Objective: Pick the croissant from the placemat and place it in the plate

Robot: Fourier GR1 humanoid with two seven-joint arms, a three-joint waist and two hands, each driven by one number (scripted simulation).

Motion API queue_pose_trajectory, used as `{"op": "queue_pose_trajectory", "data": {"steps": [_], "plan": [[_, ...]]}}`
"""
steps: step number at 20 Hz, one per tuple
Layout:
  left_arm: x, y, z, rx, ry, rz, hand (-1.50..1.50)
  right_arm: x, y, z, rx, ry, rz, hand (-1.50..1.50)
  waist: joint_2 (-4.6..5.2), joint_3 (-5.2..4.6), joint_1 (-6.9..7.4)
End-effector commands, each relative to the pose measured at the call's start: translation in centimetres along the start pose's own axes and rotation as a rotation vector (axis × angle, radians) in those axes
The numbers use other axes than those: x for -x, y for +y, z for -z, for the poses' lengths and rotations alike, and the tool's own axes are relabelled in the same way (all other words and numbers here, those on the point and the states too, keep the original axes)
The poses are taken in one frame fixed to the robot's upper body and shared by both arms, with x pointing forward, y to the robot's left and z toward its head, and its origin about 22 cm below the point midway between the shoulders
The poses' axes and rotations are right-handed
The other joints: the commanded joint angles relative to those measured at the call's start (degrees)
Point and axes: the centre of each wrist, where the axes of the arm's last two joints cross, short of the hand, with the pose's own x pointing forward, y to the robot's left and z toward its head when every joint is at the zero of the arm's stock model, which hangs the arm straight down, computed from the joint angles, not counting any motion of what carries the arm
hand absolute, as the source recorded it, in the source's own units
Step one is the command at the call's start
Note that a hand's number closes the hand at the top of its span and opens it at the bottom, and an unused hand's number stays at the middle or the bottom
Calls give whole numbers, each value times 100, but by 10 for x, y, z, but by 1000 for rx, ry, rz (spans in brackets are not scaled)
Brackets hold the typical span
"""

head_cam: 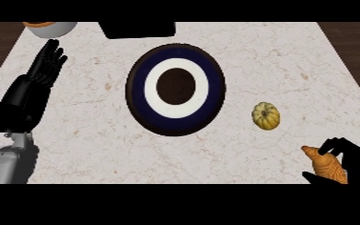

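The right hand (339,146) curls round the croissant (325,166) at five o'clock, ready to carry it to the plate (141,89). The left hand (42,71) rests open at nine o'clock.

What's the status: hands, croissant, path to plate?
Left hand open, resting at left edge. Right hand shut on golden-brown croissant, lower right. Small yellow gourd sits near path to round blue-and-white plate.

Bench (84,124): pale cream marble top with faint brown veining, filling nearly the whole view, its side edges slanting inward toward the far end. Floor (346,38): dark brown wood, showing beyond the far left and far right corners. Light: even, without hard shadows.
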Motion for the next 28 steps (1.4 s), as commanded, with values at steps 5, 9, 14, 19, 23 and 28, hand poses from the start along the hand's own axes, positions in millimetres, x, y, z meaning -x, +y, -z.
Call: {"op": "queue_pose_trajectory", "data": {"steps": [5,9,14,19,23,28], "plan": [[-7,-6,0,35,-25,-8,0,-109,-36,-28,131,-154,335,150,65,51,291],[-7,-6,23,24,-25,2,0,-159,-51,-32,123,-181,352,150,102,50,309],[-10,-23,26,52,-35,0,0,-210,-56,-10,96,-201,343,150,103,55,355],[-5,-20,10,55,-35,-4,0,-256,-26,42,46,-210,408,150,112,59,449],[-3,-20,26,45,-34,-14,0,-273,3,68,13,-172,406,150,115,60,407],[-14,-32,27,57,-29,-21,0,-297,28,113,-1,-122,332,150,131,60,440]]}}
